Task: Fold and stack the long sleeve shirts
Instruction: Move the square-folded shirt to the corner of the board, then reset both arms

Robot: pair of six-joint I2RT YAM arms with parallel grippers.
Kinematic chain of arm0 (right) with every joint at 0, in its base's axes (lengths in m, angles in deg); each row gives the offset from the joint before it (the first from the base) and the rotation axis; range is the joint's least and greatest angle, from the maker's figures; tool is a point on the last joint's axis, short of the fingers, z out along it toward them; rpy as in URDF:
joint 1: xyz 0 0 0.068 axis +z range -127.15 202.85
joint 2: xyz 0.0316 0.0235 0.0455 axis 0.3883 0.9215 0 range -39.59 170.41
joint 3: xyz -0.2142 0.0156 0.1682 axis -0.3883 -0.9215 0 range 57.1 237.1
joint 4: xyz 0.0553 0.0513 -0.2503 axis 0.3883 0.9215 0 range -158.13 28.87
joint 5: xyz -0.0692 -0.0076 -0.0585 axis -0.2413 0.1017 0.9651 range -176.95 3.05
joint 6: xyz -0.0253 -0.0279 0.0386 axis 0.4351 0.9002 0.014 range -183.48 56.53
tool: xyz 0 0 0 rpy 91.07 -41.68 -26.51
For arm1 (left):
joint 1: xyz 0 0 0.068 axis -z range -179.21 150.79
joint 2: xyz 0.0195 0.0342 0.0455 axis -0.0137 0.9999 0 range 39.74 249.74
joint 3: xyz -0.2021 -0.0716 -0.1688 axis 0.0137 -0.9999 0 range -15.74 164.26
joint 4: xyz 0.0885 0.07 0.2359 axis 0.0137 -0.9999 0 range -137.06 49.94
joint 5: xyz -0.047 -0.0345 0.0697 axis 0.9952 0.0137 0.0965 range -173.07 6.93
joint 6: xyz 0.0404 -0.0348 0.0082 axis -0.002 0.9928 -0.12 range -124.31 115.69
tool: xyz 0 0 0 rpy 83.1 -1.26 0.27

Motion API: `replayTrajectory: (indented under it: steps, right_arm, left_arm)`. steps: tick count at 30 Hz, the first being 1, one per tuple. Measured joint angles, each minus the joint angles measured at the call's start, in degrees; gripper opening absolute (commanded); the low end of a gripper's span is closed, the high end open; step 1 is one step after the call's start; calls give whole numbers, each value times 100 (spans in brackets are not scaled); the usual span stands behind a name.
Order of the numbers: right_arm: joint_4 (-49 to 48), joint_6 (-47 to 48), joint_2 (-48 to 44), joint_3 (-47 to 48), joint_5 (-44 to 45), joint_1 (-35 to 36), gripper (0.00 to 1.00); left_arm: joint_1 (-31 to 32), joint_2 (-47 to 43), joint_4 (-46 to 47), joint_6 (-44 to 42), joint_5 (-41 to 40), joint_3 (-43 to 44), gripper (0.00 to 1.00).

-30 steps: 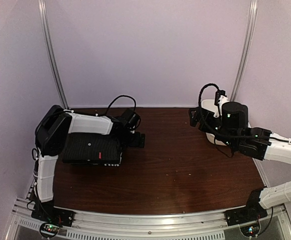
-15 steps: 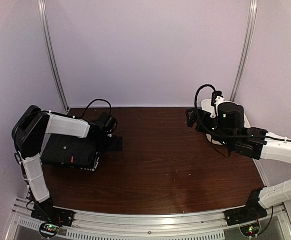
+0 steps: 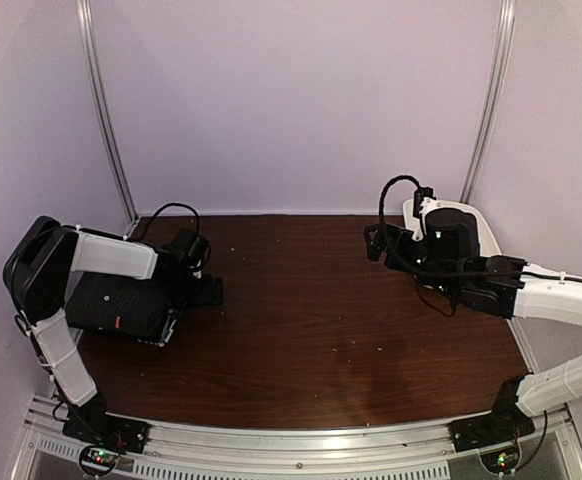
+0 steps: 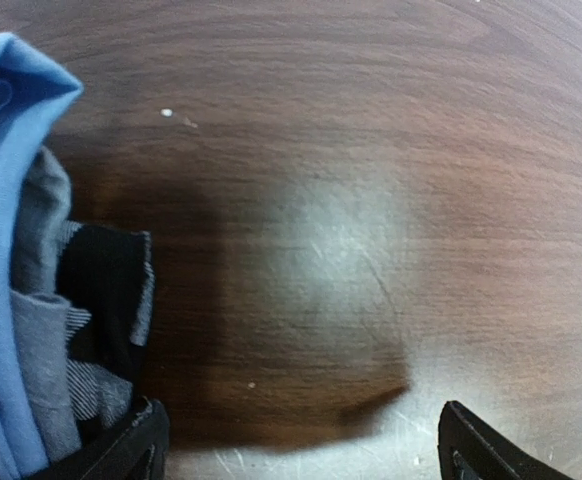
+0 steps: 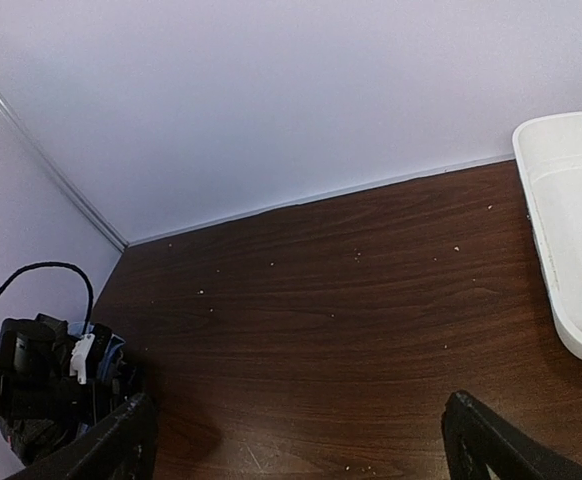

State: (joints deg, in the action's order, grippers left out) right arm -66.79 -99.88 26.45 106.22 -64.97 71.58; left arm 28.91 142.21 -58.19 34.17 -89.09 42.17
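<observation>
Shirts lie folded at the bench's left side, beside the left end effector (fingers spread wide, empty); the right end effector, also wide, hovers near the tub.

Two robot arms, one stack of folded shirts, one white tub, one wooden table

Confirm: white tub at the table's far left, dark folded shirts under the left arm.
Wrong on the tub: the top view shows the white tub at the far right. The dark folded shirts do lie under the left arm.
</observation>
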Motion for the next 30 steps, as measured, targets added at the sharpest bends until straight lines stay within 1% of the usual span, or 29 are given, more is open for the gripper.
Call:
replayTrajectory:
  steps: [6, 12, 16, 23, 30]
  right_arm:
    - [57, -2, -2, 2, -9, 0, 100]
    - [208, -116, -192, 2, -2, 0, 100]
    - [358, -304, -365, 2, 4, 0, 100]
    - [577, -557, -918, -127, 131, -2, 100]
    - [793, -417, -1534, -155, 367, -2, 100]
  left_arm:
    - [0, -195, -170, -291, 334, 79, 95]
    - [107, -551, -254, -610, 778, 581, 95]
    - [402, -675, -225, -826, 1008, 994, 95]
    - [984, -822, -37, -1121, 1436, 1397, 95]
    - [1255, -1241, 343, -1261, 1672, 1499, 95]
